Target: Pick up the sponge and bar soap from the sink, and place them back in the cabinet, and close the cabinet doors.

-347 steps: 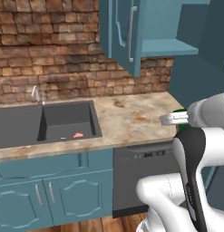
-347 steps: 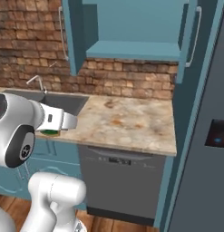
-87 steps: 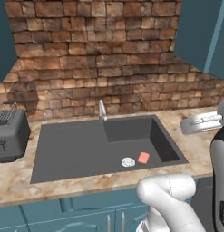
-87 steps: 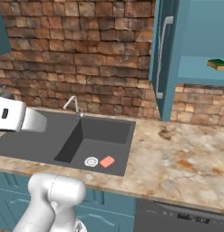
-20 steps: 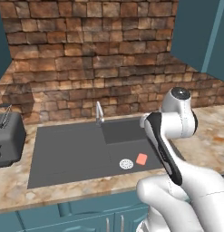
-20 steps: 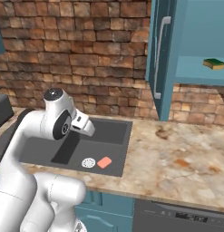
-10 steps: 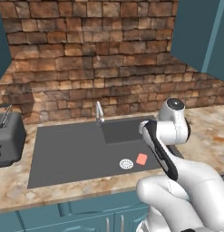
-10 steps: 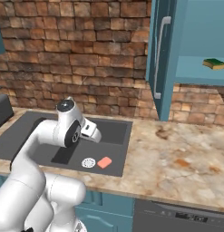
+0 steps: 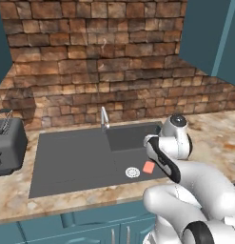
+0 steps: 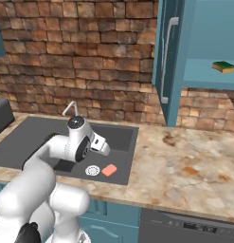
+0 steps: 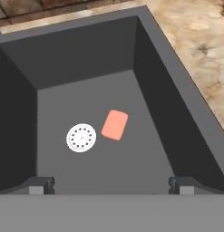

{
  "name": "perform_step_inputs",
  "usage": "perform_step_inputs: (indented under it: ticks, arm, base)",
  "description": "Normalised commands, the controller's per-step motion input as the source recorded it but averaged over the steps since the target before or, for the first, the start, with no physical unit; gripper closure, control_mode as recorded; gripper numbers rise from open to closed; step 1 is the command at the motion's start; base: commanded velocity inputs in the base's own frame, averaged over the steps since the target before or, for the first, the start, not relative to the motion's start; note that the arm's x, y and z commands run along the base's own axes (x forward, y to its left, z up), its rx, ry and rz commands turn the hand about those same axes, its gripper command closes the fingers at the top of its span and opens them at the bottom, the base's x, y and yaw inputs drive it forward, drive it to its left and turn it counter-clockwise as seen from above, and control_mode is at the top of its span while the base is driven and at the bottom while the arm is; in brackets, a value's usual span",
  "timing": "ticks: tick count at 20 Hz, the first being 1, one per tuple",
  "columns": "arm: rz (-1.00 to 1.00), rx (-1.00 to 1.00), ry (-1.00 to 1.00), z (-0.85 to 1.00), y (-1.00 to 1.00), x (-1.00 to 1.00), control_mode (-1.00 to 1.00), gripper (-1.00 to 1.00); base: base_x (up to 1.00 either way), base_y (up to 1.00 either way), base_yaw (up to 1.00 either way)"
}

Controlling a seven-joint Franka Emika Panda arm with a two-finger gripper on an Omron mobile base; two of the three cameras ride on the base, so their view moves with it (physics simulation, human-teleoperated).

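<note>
A: Where did the bar soap [image 11: 114, 125] lie?

B: Flat on the floor of the sink [image 11: 86, 59], just beside the white drain disc [image 11: 81, 137] but apart from it; from the base cameras it showed as a small salmon patch [image 9: 148, 167] [image 10: 109, 170] near the basin's front wall.

A: And the gripper [image 11: 111, 183]?

B: It hung above the basin with its jaws spread wide and nothing between them; the two dark fingertips [image 11: 40, 184] stood at the far sides of the hand view, and the soap lay beyond them, untouched; in the right base view the hand [image 10: 100, 145] was over the sink, pointing down toward the drain.

A: The sponge [image 10: 224, 67]?

B: Already on the shelf inside the cabinet [image 10: 211, 78], green layer up, near the shelf's front edge; one cabinet door [image 10: 167, 61] stood swung open, with its silver handle facing the room.

A: Anything else on the counter [image 10: 184, 166]?

B: A dark toaster [image 9: 8, 143] sat left of the sink; the thin faucet [image 9: 104, 117] rose at the back rim.
</note>
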Motion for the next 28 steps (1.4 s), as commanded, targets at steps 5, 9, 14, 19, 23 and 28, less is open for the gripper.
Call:
perform_step_inputs:
  ticks: [5,9,14,19,23,28]
  arm:
    - [0.00,0.00,0.00,-0.48,-0.21,0.26,-1.00,-1.00]
    - [0.00,0.00,0.01,-0.44,-0.05,0.16,-1.00,-1.00]
    - [0.00,0.00,0.04,-0.45,0.00,0.19,-1.00,-1.00]
    - [0.00,0.00,0.05,-0.37,0.00,0.29,-1.00,-1.00]
    - [0.00,0.00,0.06,-0.30,0.00,0.33,-1.00,-1.00]
    - [0.00,0.00,0.05,-0.28,0.00,0.30,-1.00,-1.00]
  base:
    - [0.00,0.00,0.00]
    - [0.00,0.00,0.00]
    - [0.00,0.00,0.00]
    - [0.00,0.00,0.00]
    - [0.00,0.00,0.00]
    - [0.00,0.00,0.00]
